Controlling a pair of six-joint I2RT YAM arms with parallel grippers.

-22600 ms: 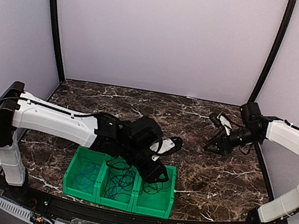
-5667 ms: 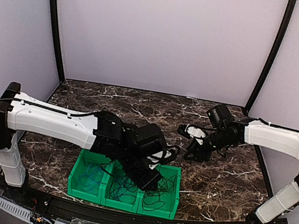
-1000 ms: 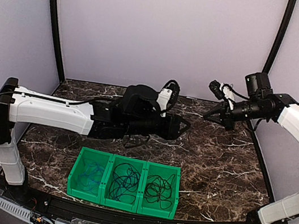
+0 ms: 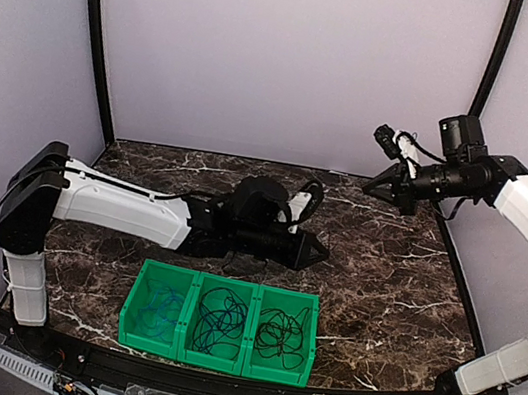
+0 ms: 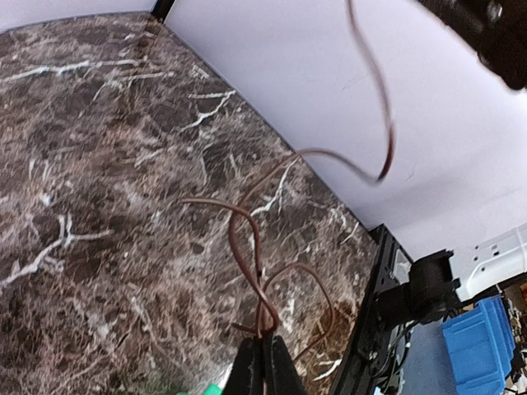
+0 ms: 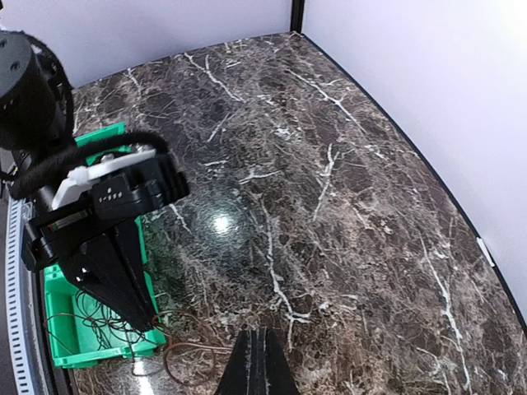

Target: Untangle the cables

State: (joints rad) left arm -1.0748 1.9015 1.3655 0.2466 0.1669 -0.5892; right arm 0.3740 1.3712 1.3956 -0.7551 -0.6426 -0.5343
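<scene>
Above the middle of the marble table point(image 4: 402, 282), the left gripper point(image 4: 319, 255) is being held low and pointed to the right, just behind the green bin point(image 4: 216, 360). Its fingers point(image 5: 245, 374) are being pressed together on a thin brown cable point(image 5: 248, 276), as is being shown by the left wrist view. The cable is being pinched at the fingertips, and from there it is being spread into a few loose loops that are hanging over the table. One strand is being led upwards in a curve and out of the top edge of that view. In the right wrist view the same loops are being seen under the left gripper, near the corner of the bin

The right gripper point(image 4: 369, 187) is being held high, well apart from the left one, over the far right part of the table. Its fingers point(image 6: 247, 374) are being pressed shut against each other; whether a cable is being pinched between them cannot be told from the views

The other cables are being contained in the bin, which is being divided into three compartments. A blue cable point(image 4: 159, 307) is being held as a loose coil by the left compartment, a dark cable point(image 4: 222, 317) by the middle one, and a second dark cable point(image 4: 282, 332) by the right one. Each coil is being separated from its neighbour by a green wall
</scene>
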